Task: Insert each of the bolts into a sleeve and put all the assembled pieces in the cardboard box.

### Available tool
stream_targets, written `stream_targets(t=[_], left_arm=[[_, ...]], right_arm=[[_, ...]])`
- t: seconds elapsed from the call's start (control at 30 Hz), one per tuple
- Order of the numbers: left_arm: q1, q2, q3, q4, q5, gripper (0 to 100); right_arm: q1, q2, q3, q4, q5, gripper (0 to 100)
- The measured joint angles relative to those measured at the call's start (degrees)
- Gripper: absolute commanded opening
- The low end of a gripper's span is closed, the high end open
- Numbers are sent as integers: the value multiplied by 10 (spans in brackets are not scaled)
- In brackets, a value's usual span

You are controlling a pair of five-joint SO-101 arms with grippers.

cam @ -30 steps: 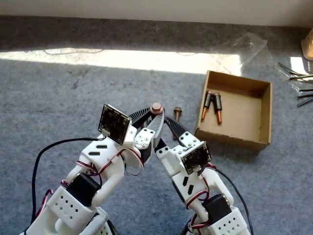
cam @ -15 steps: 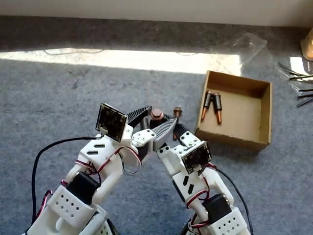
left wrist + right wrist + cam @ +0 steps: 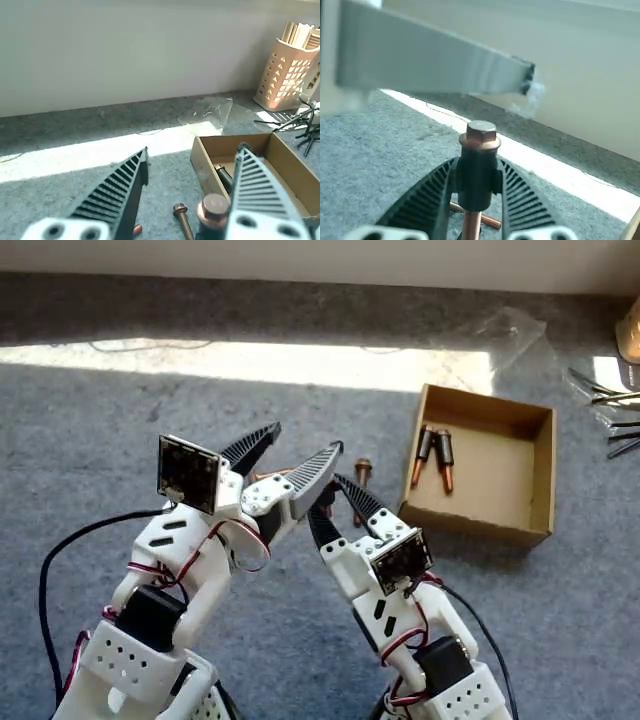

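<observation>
Right wrist view has the right gripper clenched on an upright sleeve, bolt seemingly seated, left gripper spread open alongside; tilting toward the nearby cardboard box could let the bolt slide out.

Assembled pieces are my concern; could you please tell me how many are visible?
3. The first piece and second piece lie side by side in the cardboard box; the third piece is clamped in the right gripper. More may be hidden.

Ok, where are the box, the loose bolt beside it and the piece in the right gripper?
Box (image 3: 470, 523), high view, front wall.
Loose bolt (image 3: 363, 469), high view, head.
Held piece (image 3: 476, 175), right wrist view, black sleeve.
</observation>
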Motion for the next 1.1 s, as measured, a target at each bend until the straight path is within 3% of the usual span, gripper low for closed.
stream_targets(t=[0.17, 0.37, 0.53, 0.67, 0.87, 1.1], left_arm=[[-16, -44, -18, 3, 0, 263], [-117, -205, -19, 82, -3, 263], [-177, -295, -20, 131, -54, 262], [-207, -302, -5, 146, -60, 195], [-309, -302, 54, 146, -61, 65], [-338, -302, 157, 132, -61, 44]], right_arm=[[0, 0, 0, 0, 0, 33], [0, 0, 0, 0, 0, 33], [0, 0, 0, 0, 0, 33], [0, 0, 0, 5, 0, 33], [14, 0, 0, 30, 0, 33], [33, 0, 0, 31, 0, 33]])
